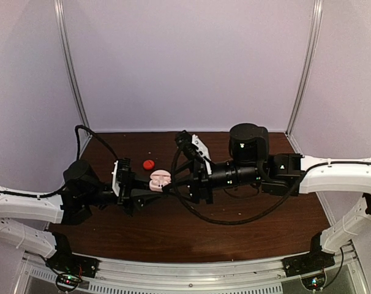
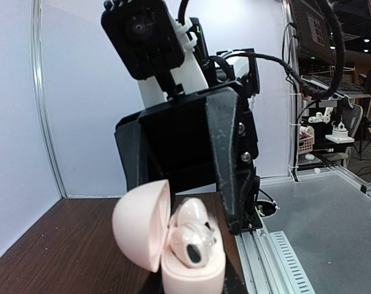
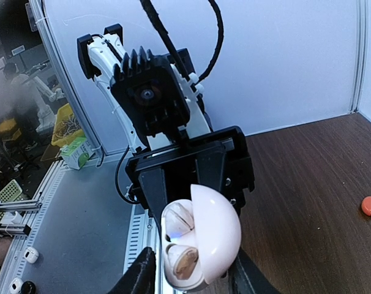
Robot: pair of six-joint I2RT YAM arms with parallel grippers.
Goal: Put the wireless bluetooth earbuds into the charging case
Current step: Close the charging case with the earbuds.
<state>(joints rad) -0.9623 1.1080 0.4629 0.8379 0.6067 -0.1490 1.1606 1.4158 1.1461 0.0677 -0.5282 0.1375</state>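
A pale pink charging case (image 1: 160, 180) is held above the table by my left gripper (image 1: 150, 185), which is shut on its base. Its lid (image 3: 221, 233) stands open, and two pale earbuds (image 3: 180, 222) lie inside; the left wrist view shows them (image 2: 193, 240) in the case (image 2: 194, 272) as well. My right gripper (image 3: 194, 278) reaches in from the right. Its jaws stand apart, one fingertip (image 3: 138, 277) on each side of the case. Whether they touch the case is unclear.
A small red-orange round object (image 1: 149, 163) lies on the brown table (image 1: 247, 236) behind the case, also visible in the right wrist view (image 3: 370, 206). A black cable (image 1: 228, 219) loops under the right arm. A metal rail (image 1: 191, 269) runs along the near edge.
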